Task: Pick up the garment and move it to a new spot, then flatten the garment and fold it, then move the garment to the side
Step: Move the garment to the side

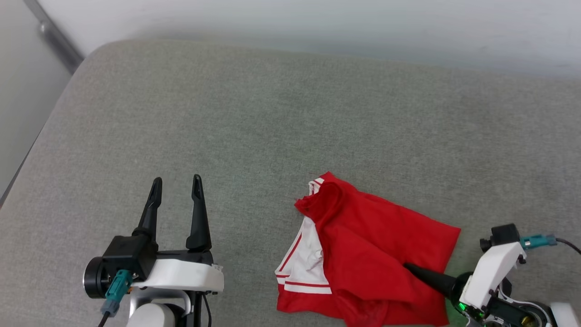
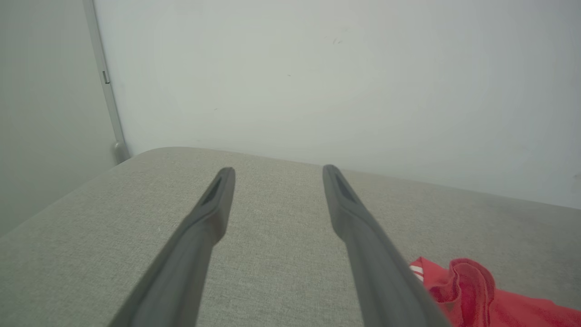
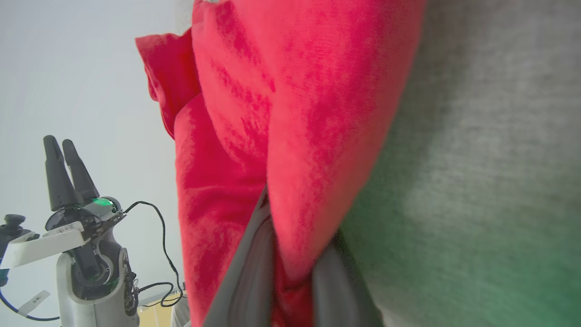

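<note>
- Head view, near right of the worktop [image 1: 272, 113]: grips the crumpled garment [image 1: 376, 236] by one thin fold, fingers of the right gripper [image 1: 408, 268] closed on it.
- Risks losing the soft fabric on lifting: small bite.
- Holds the left gripper [image 1: 176, 180] fingers wide, empty, well apart.

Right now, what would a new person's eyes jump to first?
The bright red shirt, crumpled on the grey cushion at the lower right. The right tool is pinching its near edge, while the left tool hovers open and empty at the lower left.
</note>
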